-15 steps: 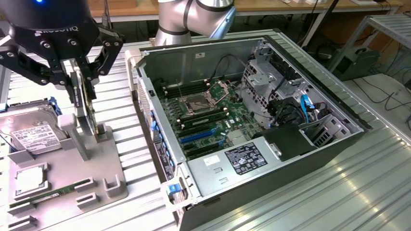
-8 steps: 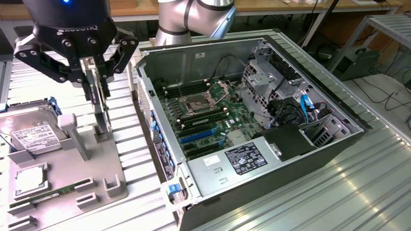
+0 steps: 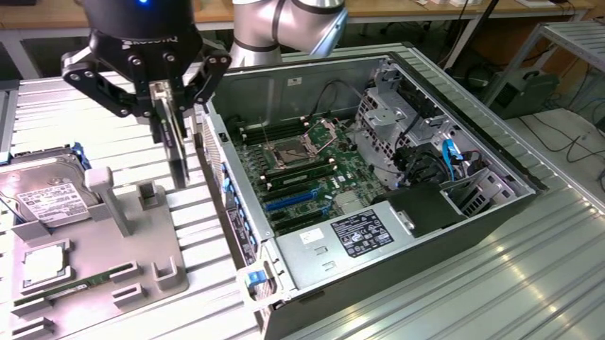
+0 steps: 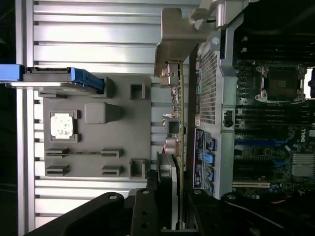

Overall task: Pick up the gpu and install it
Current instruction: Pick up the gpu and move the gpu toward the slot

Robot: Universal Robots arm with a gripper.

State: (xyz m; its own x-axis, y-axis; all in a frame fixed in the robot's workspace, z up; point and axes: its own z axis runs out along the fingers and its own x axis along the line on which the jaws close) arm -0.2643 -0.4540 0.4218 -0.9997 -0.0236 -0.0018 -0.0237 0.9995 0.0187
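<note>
Closest to the wrist camera, the gripper (image 4: 170,196) is clamped on the gpu (image 4: 174,128). The card hangs on edge between the grey tray (image 3: 123,262) and the computer case (image 3: 454,269), probably to suit the motherboard slots (image 3: 293,198).

Robotiq brand on the hand (image 3: 172,105), hard drive label (image 3: 47,198) and power supply label (image 3: 364,232) print illegible

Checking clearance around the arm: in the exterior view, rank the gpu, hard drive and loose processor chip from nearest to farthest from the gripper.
1. gpu: clamped in the gripper, hanging edge-on below it.
2. hard drive: exterior view's left, at the grey tray's far end.
3. processor chip: lying on the tray, nearer the camera.
</note>
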